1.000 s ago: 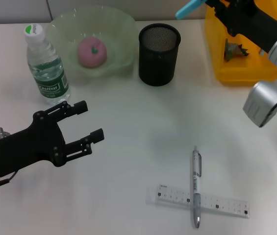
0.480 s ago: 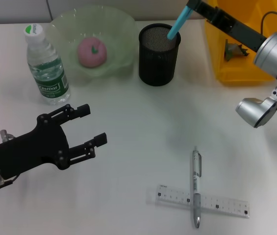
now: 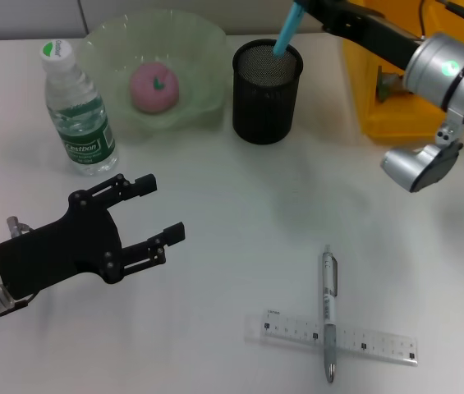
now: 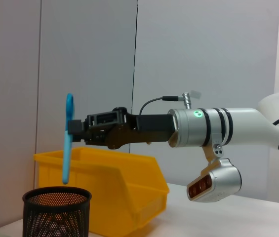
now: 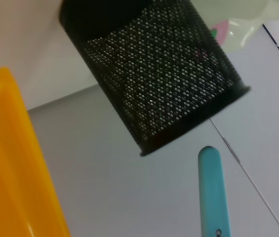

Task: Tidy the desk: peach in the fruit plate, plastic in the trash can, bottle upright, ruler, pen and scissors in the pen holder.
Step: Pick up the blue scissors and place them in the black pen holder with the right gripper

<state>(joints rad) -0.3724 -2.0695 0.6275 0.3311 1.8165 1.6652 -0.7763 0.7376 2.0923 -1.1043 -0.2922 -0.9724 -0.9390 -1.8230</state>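
Two grippers in view. Right gripper (image 4: 82,132) at the far side of the desk, clamped on the turquoise scissors (image 4: 67,139), blade end hanging just above the rim of the black mesh pen holder (image 3: 266,80), not inside it. Left gripper (image 3: 151,211) low over the near left of the white desk (image 3: 232,205), fingers spread wide, holding nothing. Peach (image 3: 154,87) in the pale green fruit plate (image 3: 203,49). Bottle (image 3: 78,111) upright just left of that plate. Pen (image 3: 328,312) lying across the clear ruler (image 3: 340,336) near the front edge, well apart from both grippers. Yellow bin (image 3: 416,119) right of the pen holder, a crumpled scrap inside.
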